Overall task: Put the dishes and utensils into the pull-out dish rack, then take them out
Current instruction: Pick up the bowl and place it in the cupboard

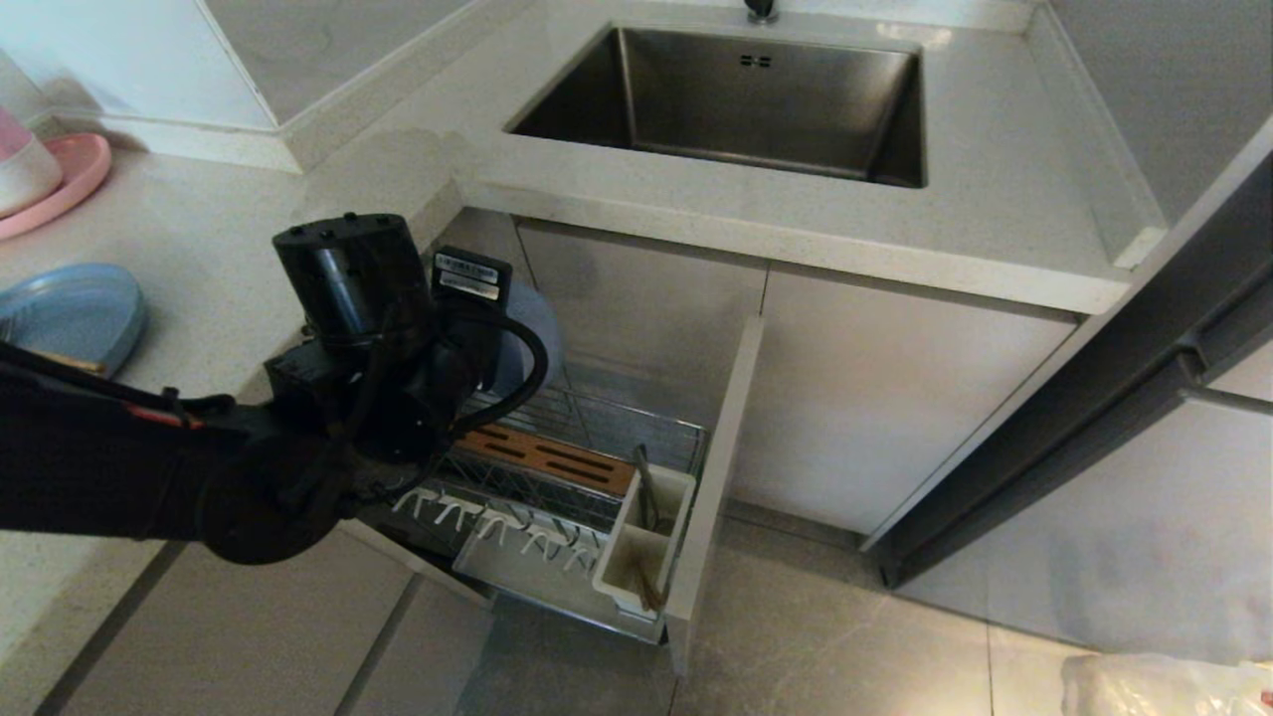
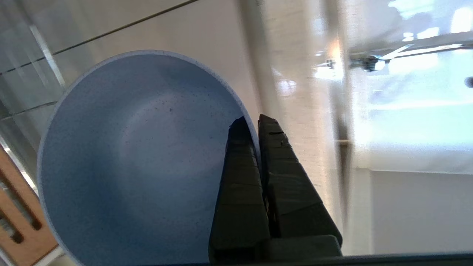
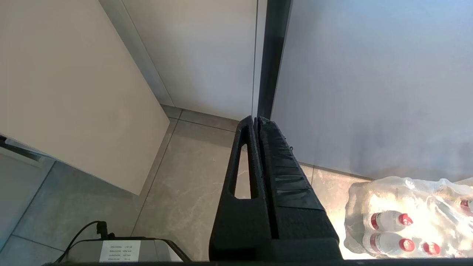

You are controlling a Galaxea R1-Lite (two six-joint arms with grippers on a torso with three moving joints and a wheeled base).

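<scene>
Jaws pinch the bowl rim, seen only at the left wrist.

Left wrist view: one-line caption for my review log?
Left claw shut on the pale-blue bowl's rim, above the rack's wooden bar.

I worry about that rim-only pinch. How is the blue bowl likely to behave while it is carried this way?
The blue bowl looks rigid, so it probably won't flex. The left gripper pinches only its thin rim, so it may pivot or swing. Its matte surface likely limits slipping. If dropped onto the pull-out dish rack, it could chip.
</scene>
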